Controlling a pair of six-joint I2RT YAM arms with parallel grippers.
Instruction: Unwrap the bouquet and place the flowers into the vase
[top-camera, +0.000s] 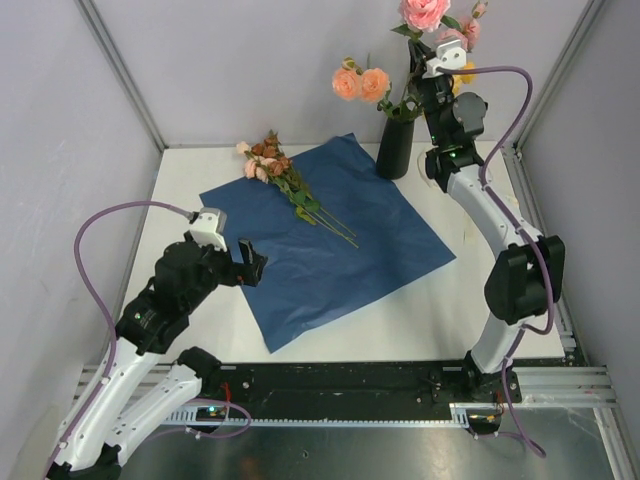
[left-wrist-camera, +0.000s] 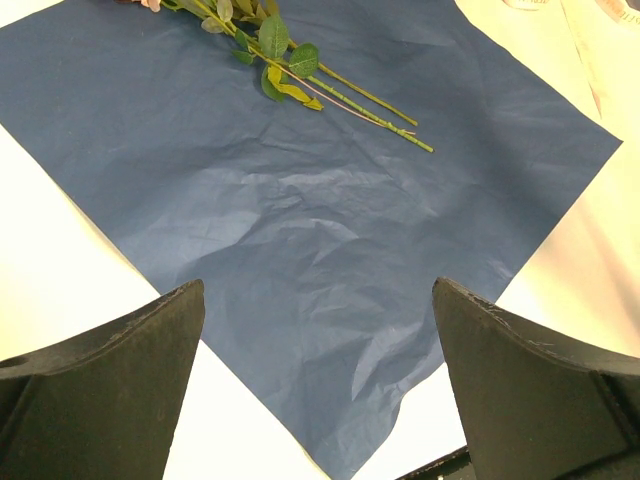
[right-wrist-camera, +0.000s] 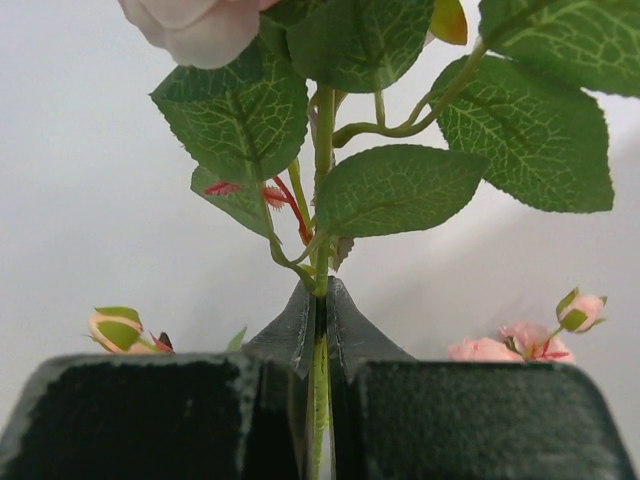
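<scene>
The bouquet is undone: its blue paper sheet (top-camera: 325, 235) (left-wrist-camera: 300, 200) lies flat on the white table. A bunch of brownish-red and pale pink flowers (top-camera: 268, 158) rests across the middle of the sheet's far edge, with green stems (left-wrist-camera: 350, 95) pointing across the paper. At the back stands the black vase (top-camera: 397, 147), which holds peach roses (top-camera: 360, 83). My right gripper (top-camera: 432, 62) (right-wrist-camera: 321, 290) is above the vase mouth, shut on the green stem (right-wrist-camera: 322, 180) of a pink rose (top-camera: 424, 12). My left gripper (top-camera: 250, 262) (left-wrist-camera: 318, 300) hangs open over the sheet's near left corner, with nothing between its fingers (left-wrist-camera: 120, 380).
Grey walls and metal corner posts (top-camera: 120, 75) close in the table on three sides. A black rail (top-camera: 350, 385) runs along the near edge between the arm bases. White tabletop (top-camera: 470, 300) shows round the paper.
</scene>
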